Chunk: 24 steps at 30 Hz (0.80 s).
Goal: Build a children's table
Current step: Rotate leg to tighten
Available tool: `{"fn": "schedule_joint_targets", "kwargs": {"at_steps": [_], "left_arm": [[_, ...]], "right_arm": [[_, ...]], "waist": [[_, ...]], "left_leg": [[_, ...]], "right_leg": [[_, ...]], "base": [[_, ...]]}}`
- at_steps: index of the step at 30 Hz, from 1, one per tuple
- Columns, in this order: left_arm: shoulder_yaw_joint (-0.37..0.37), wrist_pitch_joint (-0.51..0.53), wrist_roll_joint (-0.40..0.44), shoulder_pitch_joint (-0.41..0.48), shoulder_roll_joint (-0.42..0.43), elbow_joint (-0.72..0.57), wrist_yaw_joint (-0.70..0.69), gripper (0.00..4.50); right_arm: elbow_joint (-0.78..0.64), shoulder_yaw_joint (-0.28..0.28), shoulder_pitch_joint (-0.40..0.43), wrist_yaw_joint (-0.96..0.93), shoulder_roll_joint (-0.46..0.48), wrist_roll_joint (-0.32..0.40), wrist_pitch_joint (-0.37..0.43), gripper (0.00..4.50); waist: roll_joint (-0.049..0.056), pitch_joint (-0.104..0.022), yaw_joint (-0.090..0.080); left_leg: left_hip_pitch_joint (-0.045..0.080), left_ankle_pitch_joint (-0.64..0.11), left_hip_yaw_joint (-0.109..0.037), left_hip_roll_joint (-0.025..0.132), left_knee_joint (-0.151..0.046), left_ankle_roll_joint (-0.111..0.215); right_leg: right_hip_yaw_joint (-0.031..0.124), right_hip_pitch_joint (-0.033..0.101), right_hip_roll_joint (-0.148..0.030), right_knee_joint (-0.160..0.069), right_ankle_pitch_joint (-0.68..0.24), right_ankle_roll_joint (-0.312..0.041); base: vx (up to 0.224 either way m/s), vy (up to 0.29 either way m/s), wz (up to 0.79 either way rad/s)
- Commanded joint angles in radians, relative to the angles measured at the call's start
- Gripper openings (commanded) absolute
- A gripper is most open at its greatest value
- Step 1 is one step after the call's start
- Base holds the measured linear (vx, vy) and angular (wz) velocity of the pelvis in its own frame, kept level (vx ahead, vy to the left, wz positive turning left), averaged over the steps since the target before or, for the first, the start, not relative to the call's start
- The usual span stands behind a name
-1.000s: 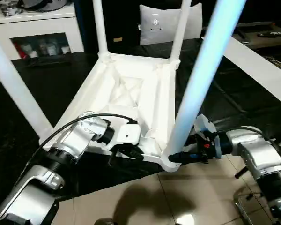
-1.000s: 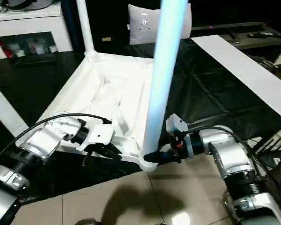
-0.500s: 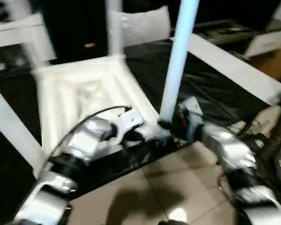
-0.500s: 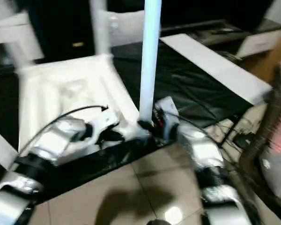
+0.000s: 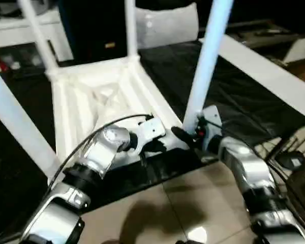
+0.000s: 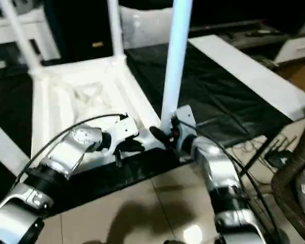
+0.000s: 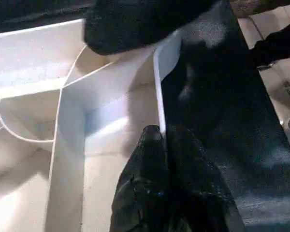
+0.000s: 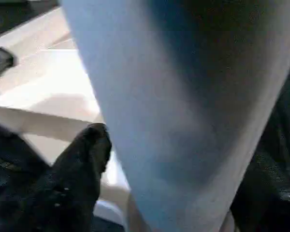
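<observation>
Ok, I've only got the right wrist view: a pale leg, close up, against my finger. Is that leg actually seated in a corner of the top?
Observer: It looks seated. The near right leg stands upright at the corner of the upside-down table top, with the right gripper opening at its base.
Operator: How many legs are up in total?
Observer: Four. Besides yours there are the far left leg, the far right leg and the near left leg.
Operator: And the other arm?
Observer: The left gripper pinches the top's near rim wall, one finger on each side of it.
</observation>
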Motion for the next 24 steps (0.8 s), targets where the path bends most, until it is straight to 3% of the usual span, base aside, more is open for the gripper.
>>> {"fn": "schedule_joint_targets", "kwargs": {"at_steps": [1,3,4,5,7,10,12,13,14,16,18,20,21,23,24], "left_arm": [[-0.023,-0.06,0.033,-0.034,0.017,0.053,0.009,0.0],[-0.02,-0.087,0.033,-0.045,0.025,0.077,0.017,0.0],[-0.02,-0.087,0.033,-0.045,0.025,0.077,0.017,0.0],[-0.01,-0.115,0.028,-0.059,0.033,0.103,0.028,0.0],[-0.007,-0.121,0.026,-0.062,0.037,0.112,0.031,0.0],[0.004,-0.116,0.019,-0.058,0.037,0.115,0.041,0.0],[0.016,-0.123,0.012,-0.058,0.034,0.118,0.06,0.0],[0.043,-0.135,-0.013,-0.052,0.026,0.111,0.083,0.0],[0.06,-0.121,-0.036,-0.036,0.023,0.08,0.078,0.0],[0.093,-0.08,-0.08,-0.001,0.014,0.008,0.075,0.43],[0.154,-0.012,-0.144,0.051,-0.014,-0.093,0.111,0.58],[0.218,-0.008,-0.184,0.155,-0.044,-0.249,0.207,0.72],[0.218,-0.008,-0.184,0.155,-0.044,-0.249,0.207,0.85],[0.257,0.013,-0.204,0.215,-0.068,-0.335,0.266,1.01],[0.268,0.027,-0.212,0.228,-0.075,-0.354,0.278,1.01]], "right_arm": [[-0.084,0.039,0.067,0.067,-0.013,0.034,0.044,3.77],[-0.146,0.036,0.109,0.084,-0.027,0.049,0.053,4.01],[-0.146,0.036,0.109,0.084,-0.027,0.049,0.053,4.09],[-0.243,0.027,0.171,0.109,-0.044,0.082,0.058,4.15],[-0.303,0.022,0.212,0.119,-0.058,0.097,0.044,4.36],[-0.375,0.014,0.265,0.11,-0.075,0.102,0.034,4.45],[-0.397,0.008,0.282,0.094,-0.077,0.096,0.024,4.45],[-0.436,-0.003,0.31,0.077,-0.075,0.098,0.017,4.45],[-0.458,-0.013,0.325,0.06,-0.066,0.099,0.004,4.45],[-0.506,-0.03,0.351,0.031,-0.05,0.109,0.004,4.5],[-0.57,-0.045,0.38,-0.038,-0.036,0.095,0.05,4.5],[-0.644,-0.021,0.421,-0.086,-0.024,0.078,0.118,4.5],[-0.644,-0.021,0.421,-0.086,-0.024,0.078,0.118,4.5],[-0.663,0.004,0.443,-0.108,-0.024,0.042,0.107,4.5],[-0.666,0.01,0.448,-0.114,-0.024,0.031,0.097,4.5]], "waist": [[-0.004,-0.067,0.001],[-0.003,-0.07,0.013],[-0.004,-0.07,0.013],[0.0,-0.069,0.015],[-0.003,-0.07,0.016],[-0.001,-0.068,0.01],[-0.001,-0.066,0.009],[0.006,-0.066,0.011],[0.005,-0.066,0.012],[0.002,-0.069,0.011],[0.0,-0.072,0.01],[-0.002,-0.082,0.011],[-0.002,-0.076,0.011],[-0.004,-0.073,0.011],[-0.004,-0.068,0.012]], "left_leg": [[-0.002,-0.227,0.005,0.021,-0.07,0.06],[-0.001,-0.201,0.007,0.024,-0.071,0.063],[-0.003,-0.194,0.007,0.022,-0.071,0.065],[-0.003,-0.191,0.008,0.023,-0.071,0.063],[-0.006,-0.19,0.007,0.022,-0.071,0.065],[-0.01,-0.222,0.005,0.019,-0.074,0.058],[-0.005,-0.233,0.006,0.019,-0.073,0.056],[-0.005,-0.236,0.006,0.019,-0.073,0.054],[-0.004,-0.241,0.006,0.018,-0.072,0.052],[-0.01,-0.223,0.004,0.022,-0.074,0.05],[-0.014,-0.192,0.005,0.024,-0.072,0.053],[-0.017,-0.101,0.006,0.027,-0.061,0.076],[-0.018,-0.102,0.01,0.028,-0.061,0.094],[-0.018,-0.14,0.015,0.025,-0.061,0.096],[-0.015,-0.171,0.017,0.024,-0.062,0.085]], "right_leg": [[0.054,0.045,-0.057,-0.071,-0.346,-0.157],[0.059,0.048,-0.06,-0.065,-0.319,-0.158],[0.059,0.049,-0.059,-0.066,-0.314,-0.156],[0.059,0.05,-0.059,-0.067,-0.307,-0.155],[0.06,0.053,-0.059,-0.064,-0.297,-0.155],[0.056,0.055,-0.06,-0.068,-0.351,-0.144],[0.056,0.048,-0.06,-0.077,-0.396,-0.131],[0.056,0.047,-0.06,-0.078,-0.404,-0.129],[0.056,0.046,-0.059,-0.079,-0.409,-0.124],[0.057,0.05,-0.06,-0.074,-0.374,-0.126],[0.059,0.051,-0.06,-0.063,-0.309,-0.15],[0.063,0.053,-0.057,-0.039,-0.155,-0.203],[0.062,0.045,-0.053,-0.043,-0.144,-0.213],[0.061,0.043,-0.053,-0.051,-0.214,-0.198],[0.06,0.041,-0.056,-0.059,-0.286,-0.173]], "base": [[0.0,0.0,0.0],[0.0,0.0,0.0],[0.0,0.0,0.0],[0.0,0.0,0.0],[0.0,0.0,0.0],[0.0,0.0,0.0],[0.0,0.0,0.0],[0.0,0.0,0.0],[0.0,0.0,0.0],[0.0,0.0,0.0],[0.0,0.0,0.0],[0.0,0.0,0.0],[0.0,0.0,0.0],[0.0,0.0,0.0],[0.0,0.0,0.0]]}}
